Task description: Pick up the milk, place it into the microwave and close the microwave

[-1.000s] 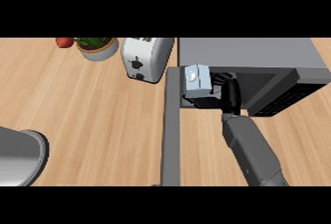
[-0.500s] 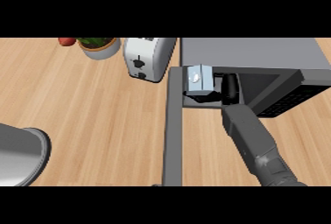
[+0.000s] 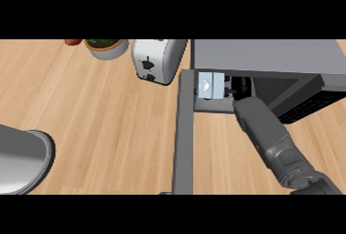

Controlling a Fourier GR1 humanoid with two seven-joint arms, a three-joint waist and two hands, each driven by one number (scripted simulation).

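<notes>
While your right forearm [image 3: 267, 132] runs up from the lower right into the microwave [image 3: 270, 57], the milk [image 3: 208, 85] sits upright just inside the cavity at its left edge, and your right hand [image 3: 241, 86] is right beside it in the dark, mostly hidden, so you can't tell whether the fingers are curled on the carton. You've got the door [image 3: 183, 137] swung wide open across the counter [image 3: 88, 119], with a toaster [image 3: 155, 59] to its left
</notes>
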